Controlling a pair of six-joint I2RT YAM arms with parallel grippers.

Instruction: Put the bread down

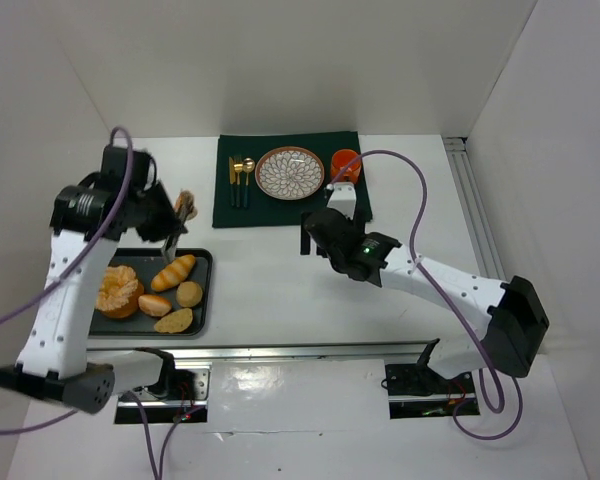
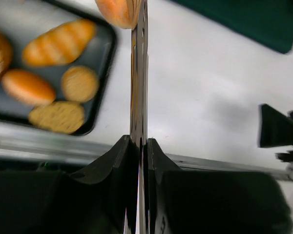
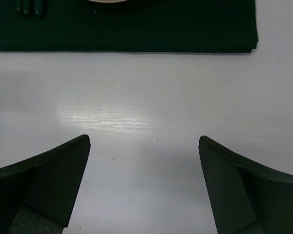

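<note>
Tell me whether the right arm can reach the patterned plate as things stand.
Probably yes: the right arm hovers beside the placemat, jaws open and empty, and nothing stands between it and the plate.

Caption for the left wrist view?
Left gripper clamps tongs pinching a roll over the white table, beside the bread tray.

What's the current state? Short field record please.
left gripper: shut on tongs
tongs: pinching a bread roll, held off the tray
tray: holds five baked pieces
right gripper: open, over bare table
plate: empty, on green placemat
status: bread not yet placed
</note>
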